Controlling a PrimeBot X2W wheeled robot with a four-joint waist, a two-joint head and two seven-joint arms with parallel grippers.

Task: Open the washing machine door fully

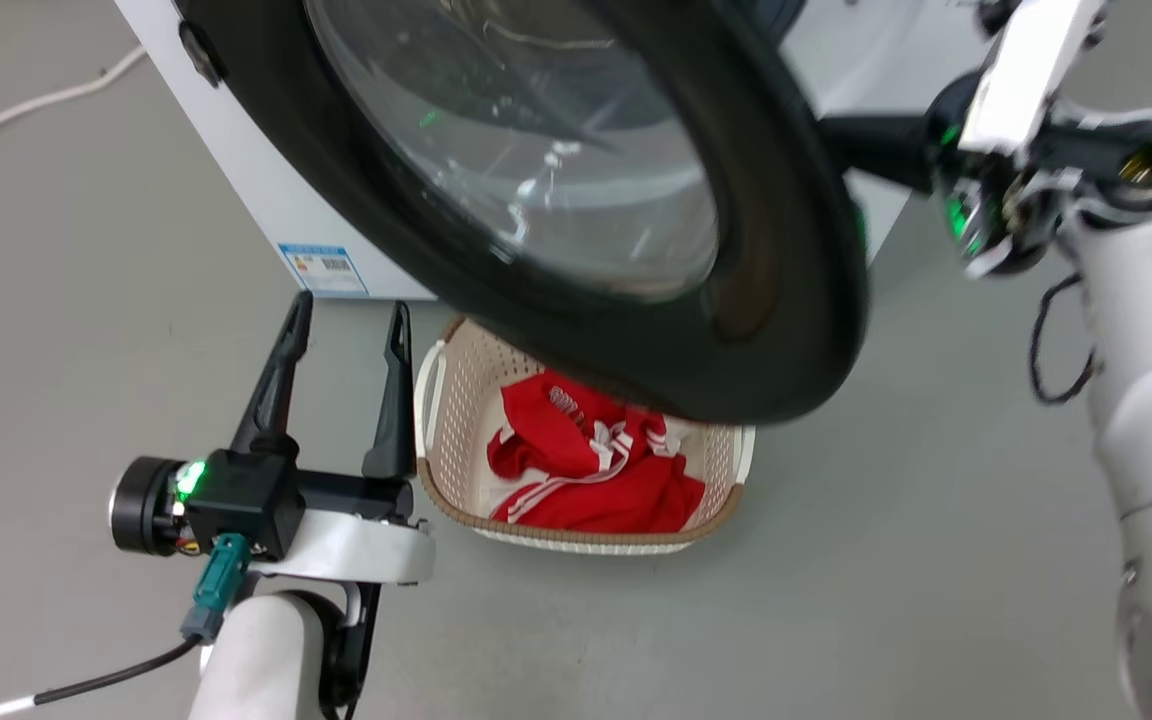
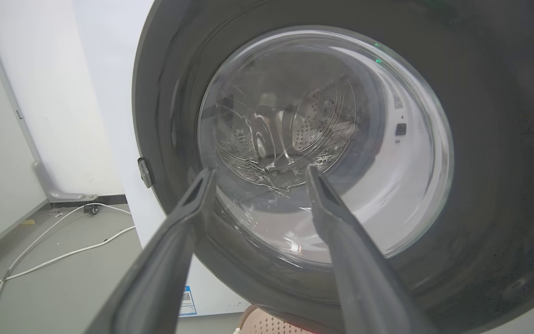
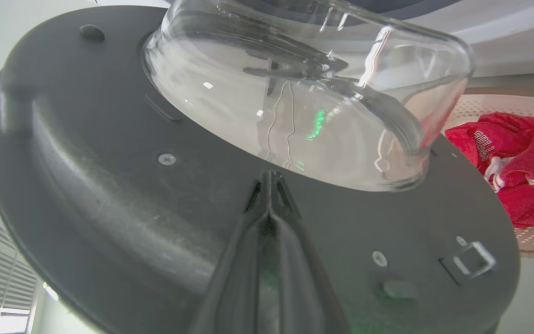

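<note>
The washing machine door [image 1: 786, 250], a glossy black disc with a clear glass bowl, stands part-way open from the white washing machine [image 1: 266, 190]. My left gripper [image 1: 350, 305] is open and holds nothing, low and left of the door above the floor. In the left wrist view it [image 2: 260, 170] points at the door's outer face [image 2: 503, 139]. My right gripper [image 3: 270, 175] is shut, its tips against the door's dark inner face [image 3: 109, 185] just below the glass bowl [image 3: 295, 93]. In the head view the right wrist [image 1: 986, 200] reaches behind the door's free edge, fingers hidden.
A cream perforated basket [image 1: 436, 400] with a red garment [image 1: 596, 470] sits on the floor under the door. A blue label [image 1: 321, 268] marks the machine's lower corner. A white cable [image 1: 36, 100] lies on the grey floor at left.
</note>
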